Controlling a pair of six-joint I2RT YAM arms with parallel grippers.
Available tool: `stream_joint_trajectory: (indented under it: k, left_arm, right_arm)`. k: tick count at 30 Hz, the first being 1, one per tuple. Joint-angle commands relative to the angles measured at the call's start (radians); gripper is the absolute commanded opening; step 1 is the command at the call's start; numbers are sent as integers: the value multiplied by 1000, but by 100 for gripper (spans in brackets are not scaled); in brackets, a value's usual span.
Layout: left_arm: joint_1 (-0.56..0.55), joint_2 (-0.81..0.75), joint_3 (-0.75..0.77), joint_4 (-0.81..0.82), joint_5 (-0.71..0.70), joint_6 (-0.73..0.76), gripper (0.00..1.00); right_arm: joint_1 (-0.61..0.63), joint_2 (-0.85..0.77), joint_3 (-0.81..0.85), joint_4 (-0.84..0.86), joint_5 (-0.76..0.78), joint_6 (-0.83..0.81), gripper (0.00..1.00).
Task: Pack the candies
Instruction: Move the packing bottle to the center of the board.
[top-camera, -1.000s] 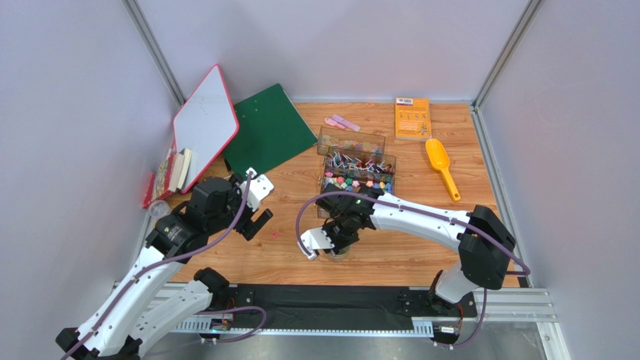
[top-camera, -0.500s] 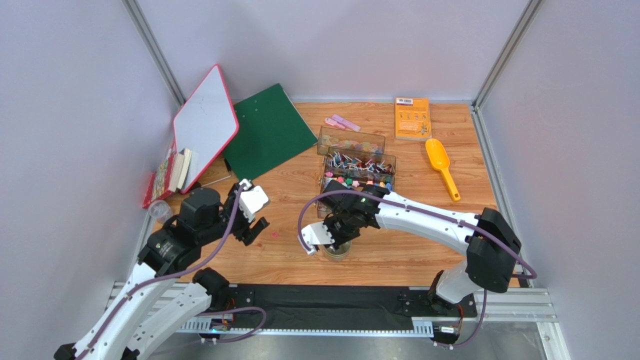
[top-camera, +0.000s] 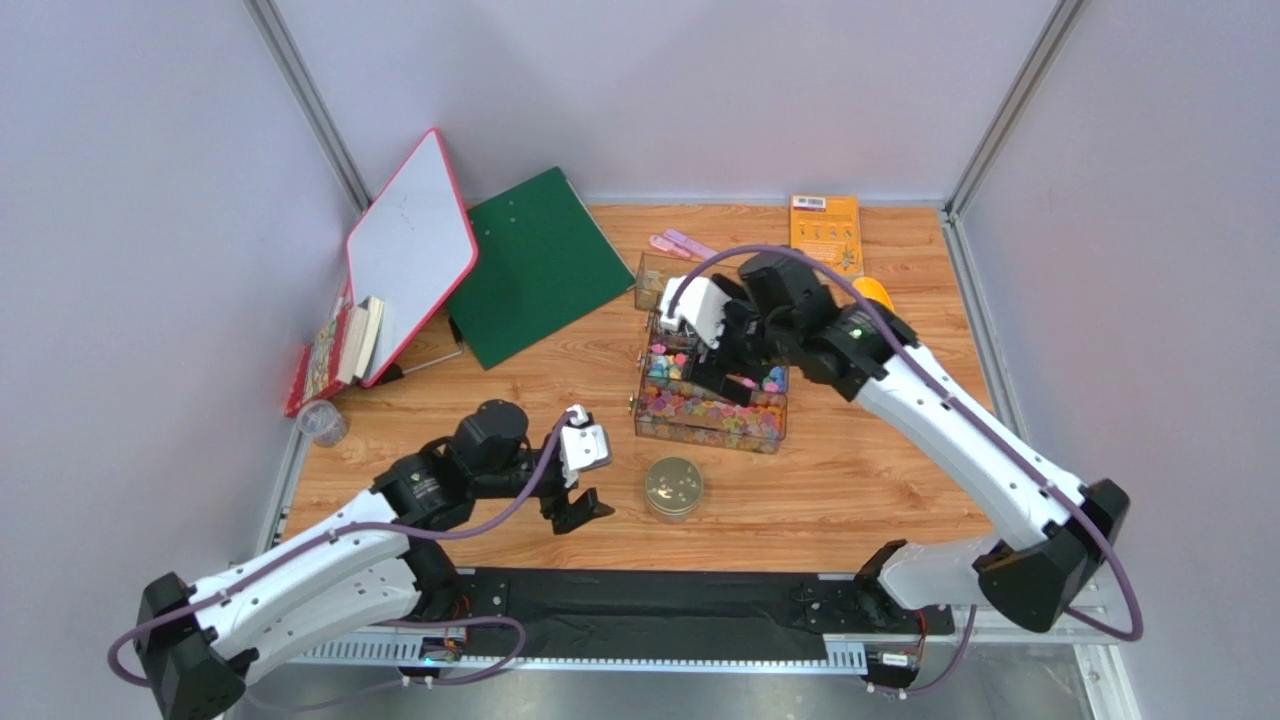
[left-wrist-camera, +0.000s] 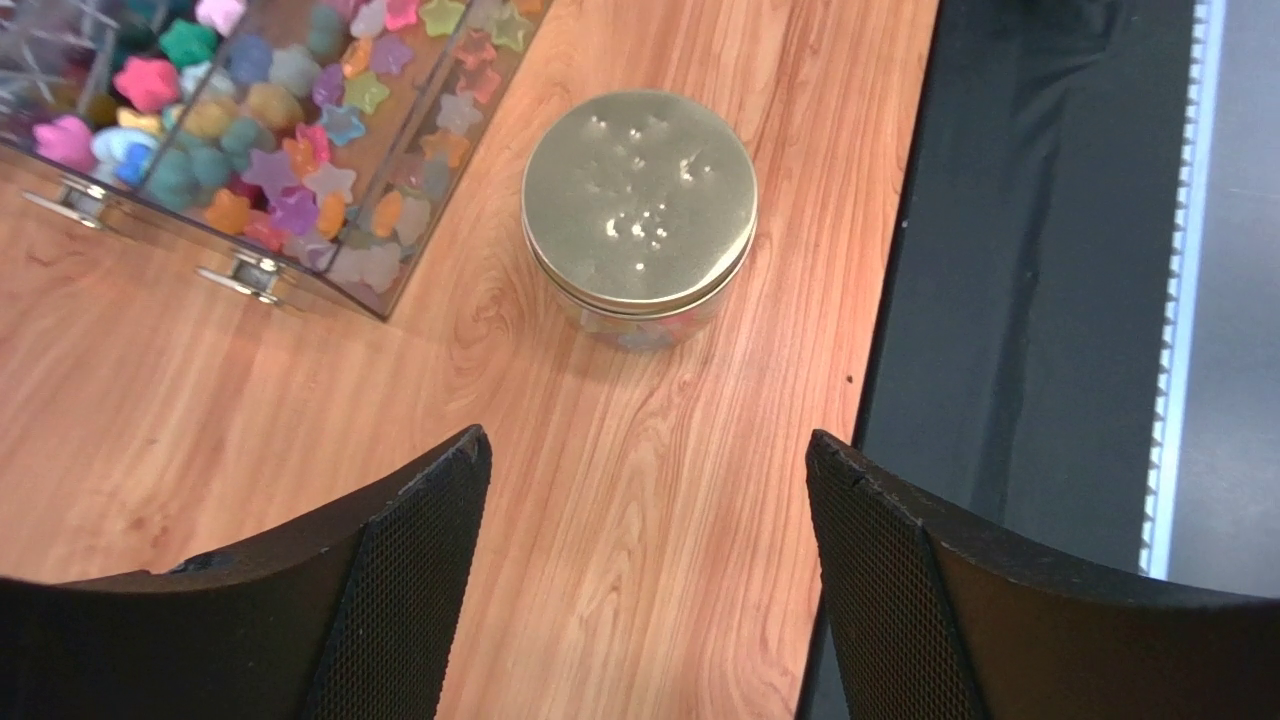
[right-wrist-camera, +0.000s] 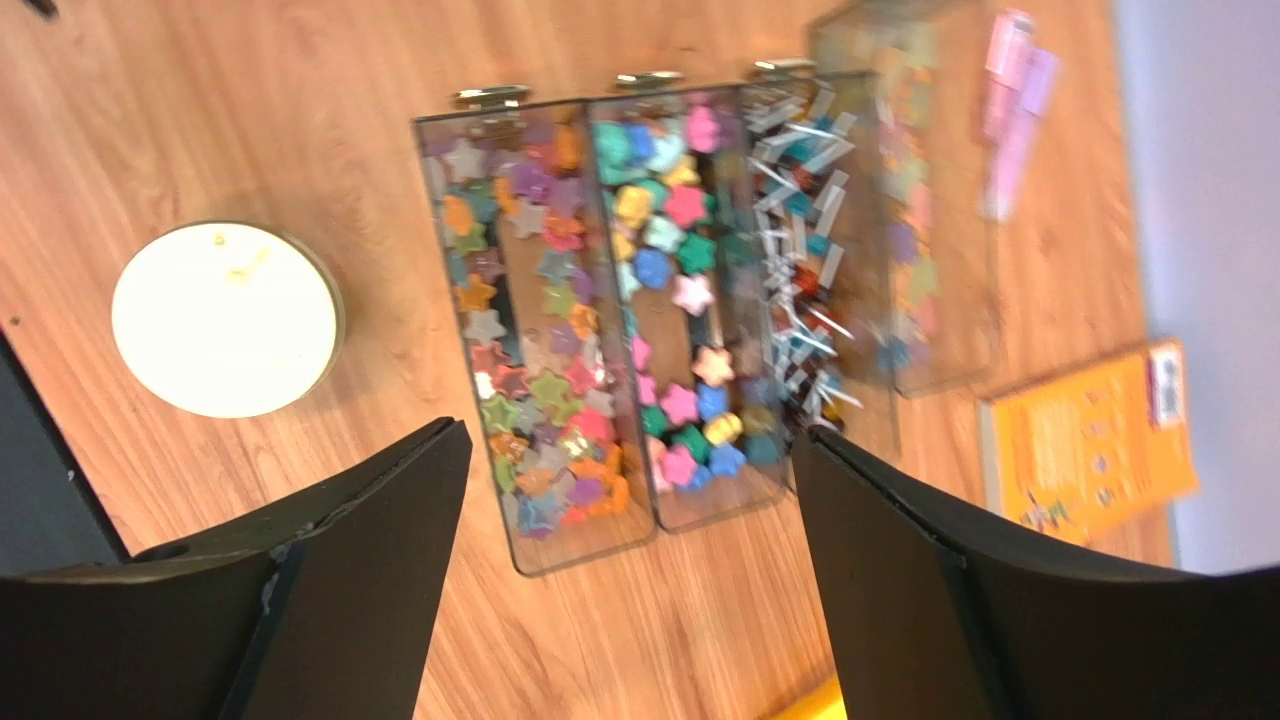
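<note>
Candies (top-camera: 706, 411) lie in the box (top-camera: 709, 444), just behind the jar (left-wrist-camera: 639, 323) (lid (left-wrist-camera: 639, 195) on it).

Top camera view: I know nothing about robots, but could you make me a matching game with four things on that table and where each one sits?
Things
1. round jar with a gold lid
2. orange booklet
3. white board with a red frame
4. small star-shaped candies in mixed colours

Places
a. back of the wooden table, right of centre
b. inside the clear plastic compartment box
c. far left, tilted up
d. front of the table, just before the box

Pairs: 1-d, 2-a, 3-c, 4-b.
</note>
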Motion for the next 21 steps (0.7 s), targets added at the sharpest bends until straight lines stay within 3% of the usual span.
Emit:
stream_joint_trajectory:
  k: [1, 8, 15, 21]
  left_arm:
    - [-37, 35, -72, 299, -46, -106, 84]
    - [-65, 136, -189, 521, -76, -23, 89]
    - [-66, 416, -260, 738, 13, 115, 90]
    - [-66, 637, -252, 908, 89, 81, 92]
  right_arm:
    - [-32, -107, 20, -77, 57, 96, 85]
    - [-125, -184, -12, -111, 95, 55, 85]
    - [-171, -210, -19, -107, 72, 29, 86]
    - [-277, -198, 8, -158, -82, 44, 88]
